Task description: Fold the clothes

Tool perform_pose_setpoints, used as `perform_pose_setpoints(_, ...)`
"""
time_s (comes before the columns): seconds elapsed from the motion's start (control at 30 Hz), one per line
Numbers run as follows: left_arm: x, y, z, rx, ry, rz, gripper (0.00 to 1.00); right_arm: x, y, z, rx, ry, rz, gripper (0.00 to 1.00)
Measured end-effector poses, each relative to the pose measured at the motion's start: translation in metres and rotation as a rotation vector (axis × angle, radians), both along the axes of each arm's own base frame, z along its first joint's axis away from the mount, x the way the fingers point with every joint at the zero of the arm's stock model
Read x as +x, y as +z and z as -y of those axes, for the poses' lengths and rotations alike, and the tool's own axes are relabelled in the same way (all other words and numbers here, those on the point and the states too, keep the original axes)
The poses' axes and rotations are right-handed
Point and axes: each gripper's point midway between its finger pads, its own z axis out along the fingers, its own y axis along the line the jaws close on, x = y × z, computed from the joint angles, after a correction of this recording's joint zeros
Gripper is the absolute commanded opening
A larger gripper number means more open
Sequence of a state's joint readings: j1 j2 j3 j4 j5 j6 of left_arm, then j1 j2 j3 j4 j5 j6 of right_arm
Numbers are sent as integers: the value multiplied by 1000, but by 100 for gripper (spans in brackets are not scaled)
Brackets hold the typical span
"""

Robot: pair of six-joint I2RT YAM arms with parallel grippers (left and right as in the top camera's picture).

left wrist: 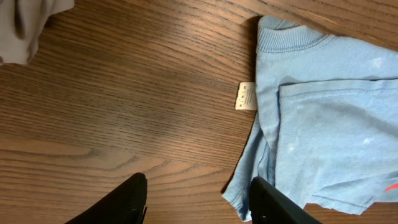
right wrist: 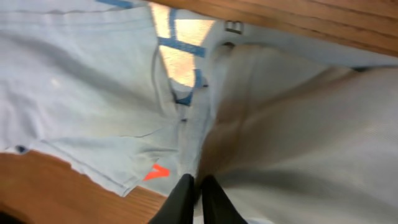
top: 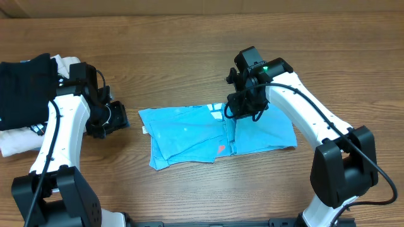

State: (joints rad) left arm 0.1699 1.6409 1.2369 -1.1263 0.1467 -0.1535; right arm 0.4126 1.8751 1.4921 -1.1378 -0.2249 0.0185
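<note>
The light sky-blue T-shirt [top: 189, 132] lies crumpled and partly folded at the table's middle, with a coral-red mark near its front edge. It also shows in the left wrist view [left wrist: 336, 124] and the right wrist view [right wrist: 93, 93]. My right gripper [top: 235, 113] is over the shirt's middle; its fingers [right wrist: 196, 186] are nearly closed at a raised fold of the blue fabric. My left gripper [top: 117, 120] is open and empty over bare wood, just left of the shirt's collar edge; its right finger overlaps the shirt's corner in the left wrist view [left wrist: 199, 202].
A black folded garment [top: 25, 88] lies on a cream one [top: 19, 142] at the far left; a pale cloth edge shows in the left wrist view [left wrist: 25, 25]. A small white label [left wrist: 246, 96] sticks out at the shirt's left edge.
</note>
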Motion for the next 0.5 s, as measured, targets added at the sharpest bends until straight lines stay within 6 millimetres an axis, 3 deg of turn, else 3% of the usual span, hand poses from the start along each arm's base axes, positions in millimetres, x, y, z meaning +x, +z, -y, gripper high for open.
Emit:
perform_pose_setpoints(0.17,0,0,0,0,0,0,56,-1,0,-8,34,36,8,24)
perform_pose_setpoints(0.27,0,0,0,0,0,0,56,-3,-4,-11,39,55,9,19)
perform_pose_setpoints(0.5,-1,0,0,-1,0,-3,56,-6,-8,2,-32,27,-2,19)
